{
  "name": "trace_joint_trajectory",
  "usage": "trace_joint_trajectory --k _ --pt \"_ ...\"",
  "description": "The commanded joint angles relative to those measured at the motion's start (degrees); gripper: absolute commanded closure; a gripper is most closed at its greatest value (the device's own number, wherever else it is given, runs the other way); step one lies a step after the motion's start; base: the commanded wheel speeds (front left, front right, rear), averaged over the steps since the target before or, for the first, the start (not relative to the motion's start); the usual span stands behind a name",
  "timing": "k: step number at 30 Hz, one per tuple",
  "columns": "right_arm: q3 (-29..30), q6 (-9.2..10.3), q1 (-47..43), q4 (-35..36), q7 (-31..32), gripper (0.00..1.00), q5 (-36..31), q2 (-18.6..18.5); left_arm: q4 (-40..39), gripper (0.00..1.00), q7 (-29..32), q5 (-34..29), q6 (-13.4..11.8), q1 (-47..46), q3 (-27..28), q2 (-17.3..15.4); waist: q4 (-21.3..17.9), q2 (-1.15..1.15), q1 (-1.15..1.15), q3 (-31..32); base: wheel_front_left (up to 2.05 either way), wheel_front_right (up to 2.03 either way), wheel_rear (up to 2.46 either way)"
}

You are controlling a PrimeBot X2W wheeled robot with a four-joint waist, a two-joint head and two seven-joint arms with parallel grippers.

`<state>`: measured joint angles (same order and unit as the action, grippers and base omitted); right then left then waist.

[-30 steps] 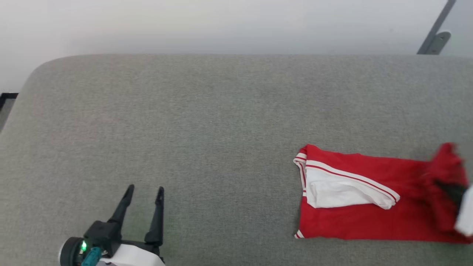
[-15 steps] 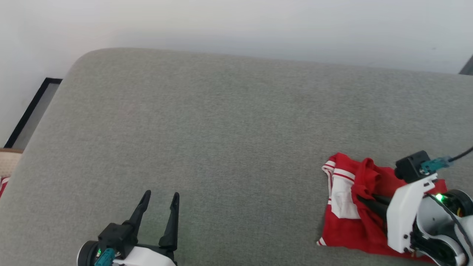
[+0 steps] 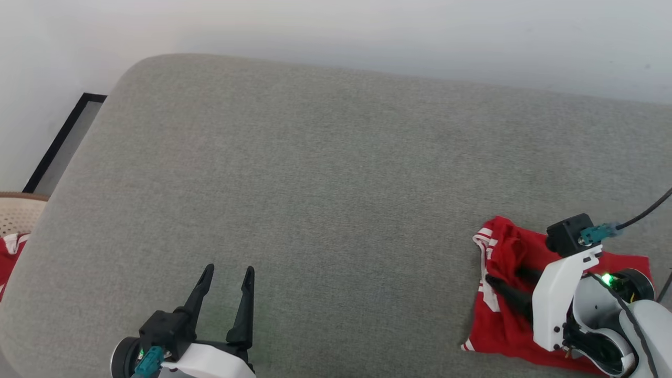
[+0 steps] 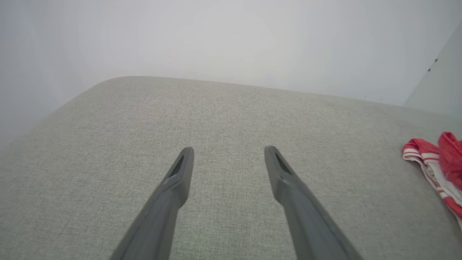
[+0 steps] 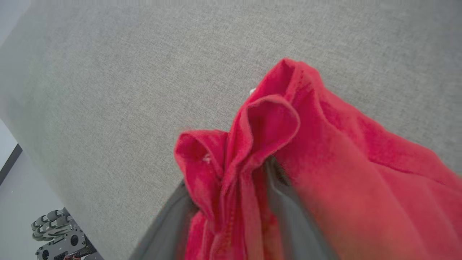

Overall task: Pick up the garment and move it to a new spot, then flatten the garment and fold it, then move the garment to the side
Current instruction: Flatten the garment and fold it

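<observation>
While the soft red fabric shirt (image 3: 501,333) with white sleeve parts lay flat a second ago, now our right hand (image 3: 503,274) is opening on its bunched red fold, near right on the grey fabric tabletop (image 3: 336,184). We judge the folding is still under way. Our left hand (image 3: 229,268) rests with fingers apart, empty.

Right end effector (image 5: 227,173) opening on the garment (image 5: 325,162); red cloth bunched up between the dark fingers (image 5: 288,209), folds rising past the tips, the rest draping off to the right; grey padded surface (image 5: 126,72) beneath; wheels (image 5: 57,234) over pale floor (image 5: 21,187) at lower left.
</observation>
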<state>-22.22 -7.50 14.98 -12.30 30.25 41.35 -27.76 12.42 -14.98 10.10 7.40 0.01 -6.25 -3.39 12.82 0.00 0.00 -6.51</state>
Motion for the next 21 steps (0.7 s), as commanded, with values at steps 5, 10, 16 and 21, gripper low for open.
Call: trace_joint_trajectory --k 5,10,16,21 --pt "1.71 0.03 0.36 1.42 -2.05 0.0 1.51 -1.17 0.69 0.0 -0.28 0.4 0.1 0.1 0.6 0.29 -2.19 0.0 0.0 1.22 0.0 0.0 0.0" --pt "5.57 0.03 -0.23 1.25 -4.59 0.0 1.56 -2.64 1.28 0.0 -0.28 0.86 0.1 0.02 0.66 0.35 -4.82 0.0 0.0 2.23 0.0 0.0 0.0" --pt "9.44 0.03 -0.75 -2.95 -10.85 0.0 0.08 -3.05 2.65 0.0 -0.28 1.41 0.1 -0.73 -0.15 0.23 -7.29 0.0 0.0 2.86 0.0 0.0 0.0" --pt "11.65 0.04 -0.22 -8.04 -22.41 0.0 0.07 -1.74 3.69 0.0 -0.28 2.97 0.1 -1.56 0.63 0.2 -9.51 0.0 0.0 2.75 0.0 0.0 0.0"
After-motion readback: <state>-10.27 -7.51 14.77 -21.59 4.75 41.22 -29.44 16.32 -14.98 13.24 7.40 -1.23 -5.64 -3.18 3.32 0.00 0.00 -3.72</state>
